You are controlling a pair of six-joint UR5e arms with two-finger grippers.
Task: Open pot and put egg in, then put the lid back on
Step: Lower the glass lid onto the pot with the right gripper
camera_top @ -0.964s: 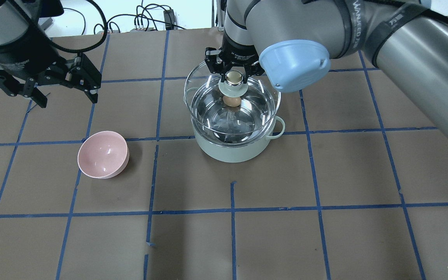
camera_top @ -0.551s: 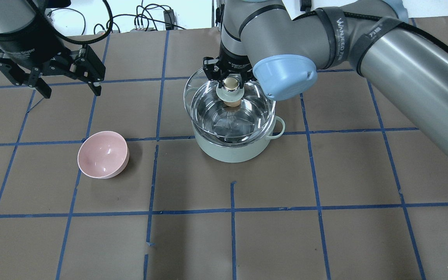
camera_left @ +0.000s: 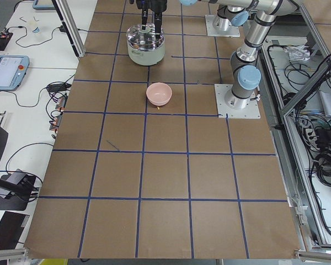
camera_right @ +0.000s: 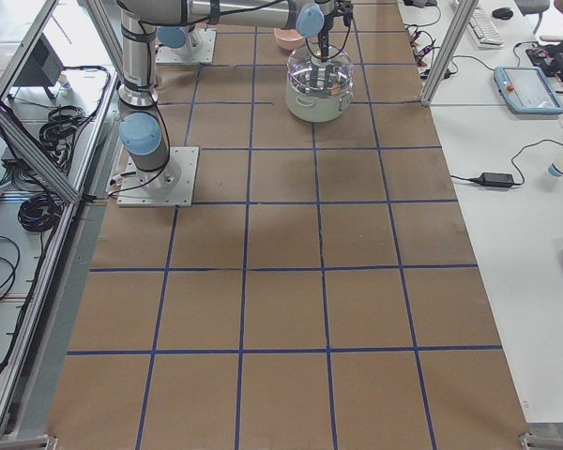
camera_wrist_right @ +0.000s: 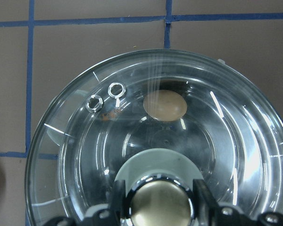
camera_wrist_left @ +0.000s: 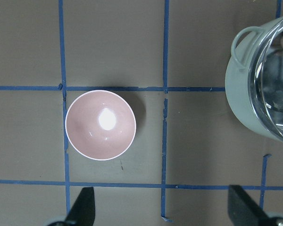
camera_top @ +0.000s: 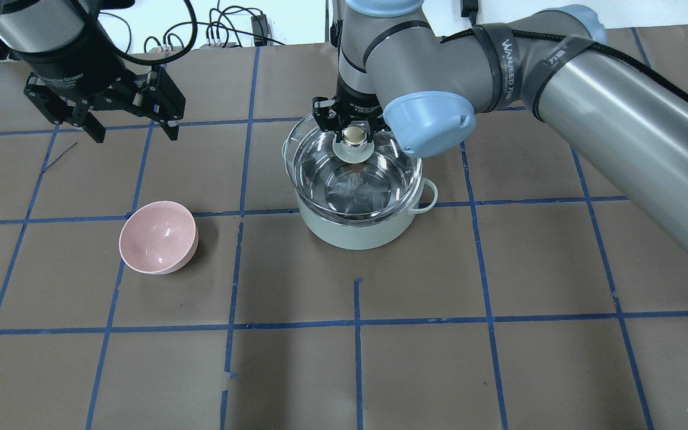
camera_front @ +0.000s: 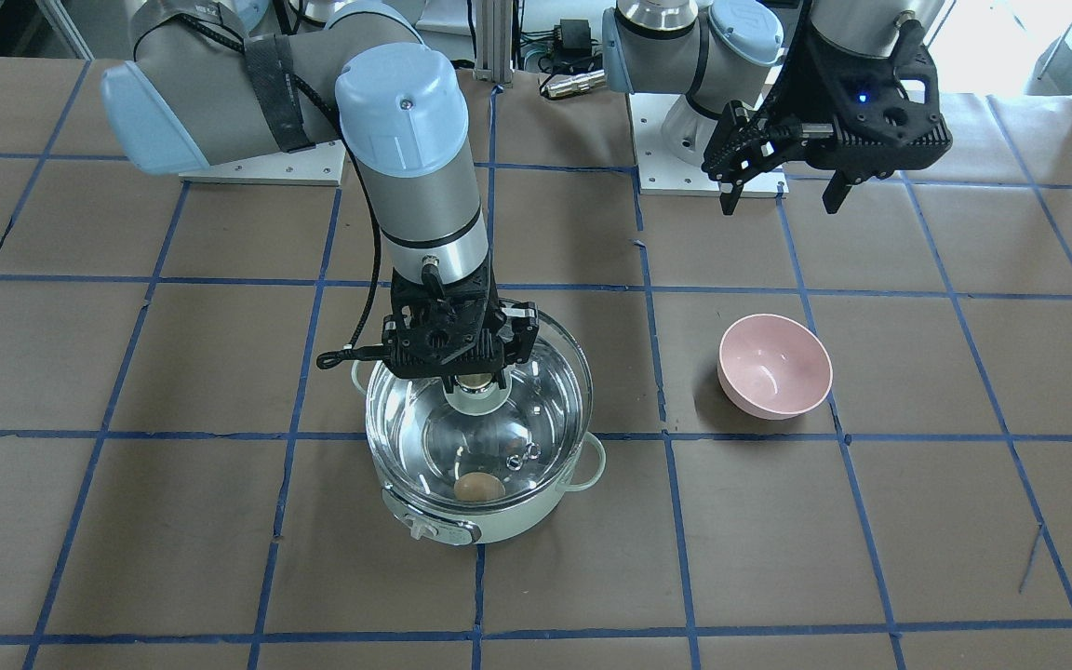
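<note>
Right gripper (camera_top: 353,126) fingers clamped on knob (camera_top: 354,135) of lid (camera_top: 320,173); lid over pot (camera_top: 353,236), can't tell if seated. Egg (camera_wrist_right: 165,104) inside pot, below fingers. Left gripper (camera_top: 135,134) fingers spread wide, well apart from pot.

Brown-papered table (camera_top: 499,370), gridded with blue tape lines (camera_top: 356,322) — bright, even overhead light, soft shadows. White bench (camera_right: 507,234) along one long side, with grey teach pendant (camera_right: 524,89) and black power brick (camera_right: 495,178). Aluminium frame post (camera_left: 68,27) at the edge — tangled black cables (camera_top: 218,33) beyond the far rim.
</note>
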